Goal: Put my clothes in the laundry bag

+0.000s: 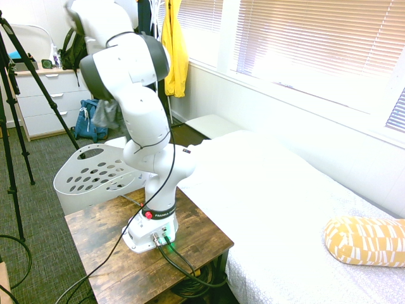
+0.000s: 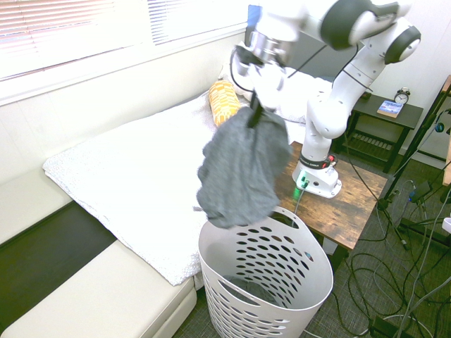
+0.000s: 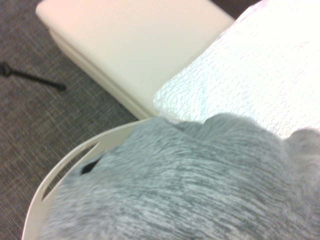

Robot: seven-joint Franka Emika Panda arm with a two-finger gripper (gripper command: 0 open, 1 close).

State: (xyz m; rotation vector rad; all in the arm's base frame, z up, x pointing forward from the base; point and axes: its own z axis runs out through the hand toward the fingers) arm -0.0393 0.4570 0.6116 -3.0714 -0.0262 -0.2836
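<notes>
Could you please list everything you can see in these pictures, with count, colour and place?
Garment: one, dark grey, hanging over the basket's rim.
Laundry basket: one, white, on the floor beside the wooden table.
Bed: one, white cover, under the window.
Cushion: one, yellow patterned, on the bed.
Wooden table: one, brown, beside the bed.
Jacket: one, yellow, hanging by the window.
Backpack: one, blue, on the floor.
Gripper: one, shut on the garment.

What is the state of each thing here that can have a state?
Sweatshirt: held up, hanging bunched over the basket's rim.
End effector: shut on the sweatshirt's top.
Laundry basket: upright on the floor, open top.
Yellow jacket: hanging by the window.
Window blinds: lowered.
</notes>
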